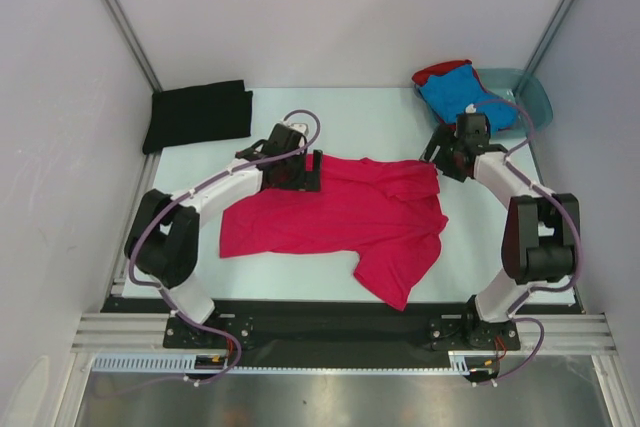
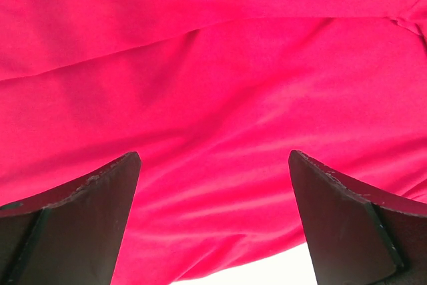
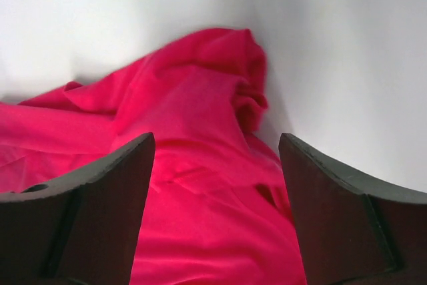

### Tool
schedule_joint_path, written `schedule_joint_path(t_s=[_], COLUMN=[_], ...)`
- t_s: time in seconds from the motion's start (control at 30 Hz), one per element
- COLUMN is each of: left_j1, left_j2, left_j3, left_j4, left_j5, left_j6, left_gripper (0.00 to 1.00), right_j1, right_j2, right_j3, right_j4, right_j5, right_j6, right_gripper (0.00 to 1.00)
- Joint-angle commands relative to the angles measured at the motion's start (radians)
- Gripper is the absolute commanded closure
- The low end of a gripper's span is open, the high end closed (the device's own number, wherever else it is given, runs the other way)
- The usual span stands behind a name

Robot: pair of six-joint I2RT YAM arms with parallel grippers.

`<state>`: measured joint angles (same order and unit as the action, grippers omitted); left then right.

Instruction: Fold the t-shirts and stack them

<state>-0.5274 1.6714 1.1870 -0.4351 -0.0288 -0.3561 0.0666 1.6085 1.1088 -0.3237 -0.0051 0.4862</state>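
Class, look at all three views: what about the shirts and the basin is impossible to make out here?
- Top view: the red shirt lies mostly under the blue shirt at the basin; its shape is hidden.
- Top view: the layers of the black shirt cannot be counted from above.
- Left wrist: the pink shirt fills the frame; its edges are cut off.
- Top view: the left gripper covers part of the pink shirt's far edge.
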Motion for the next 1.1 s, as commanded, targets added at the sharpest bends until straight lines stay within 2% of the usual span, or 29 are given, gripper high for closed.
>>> schedule_joint_path(t_s=[0.0,0.2,0.47,0.53,0.67,0.77,0.83,0.97,1.07], left_j1=[-0.008,-0.006,-0.006,-0.006,-0.006,-0.006,-0.008,-0.008,-0.006], left_j2=[0.027,0.062,0.102,0.105,0.113,0.117,0.117,0.114,0.113], left_j3=[0.057,0.089,0.108,0.108,0.114,0.114,0.112,0.105,0.105], left_j4=[0.012,-0.011,-0.033,-0.031,-0.031,-0.030,-0.030,-0.031,-0.028], left_j5=[0.055,0.044,0.033,0.036,0.044,0.047,0.049,0.049,0.049], left_j6=[0.011,0.023,0.036,0.036,0.040,0.040,0.040,0.042,0.042], left_gripper=[0.00,0.00,0.00,0.00,0.00,0.00,0.00,0.00,0.00], right_j1=[-0.046,-0.085,-0.087,-0.087,-0.083,-0.071,-0.070,-0.030,-0.033], right_j2=[0.062,0.178,0.289,0.300,0.323,0.304,0.280,0.235,0.226], right_j3=[0.068,0.132,0.212,0.226,0.261,0.257,0.243,0.221,0.206], right_j4=[0.093,0.112,0.107,0.106,0.043,0.008,-0.018,-0.070,-0.074], right_j5=[-0.194,-0.262,-0.360,-0.363,-0.360,-0.326,-0.237,-0.047,-0.050], right_j6=[-0.029,-0.018,0.003,0.002,-0.015,-0.041,-0.066,-0.095,-0.098], right_gripper=[0.20,0.22,0.37,0.44,0.48,0.46,0.35,0.30,0.30])
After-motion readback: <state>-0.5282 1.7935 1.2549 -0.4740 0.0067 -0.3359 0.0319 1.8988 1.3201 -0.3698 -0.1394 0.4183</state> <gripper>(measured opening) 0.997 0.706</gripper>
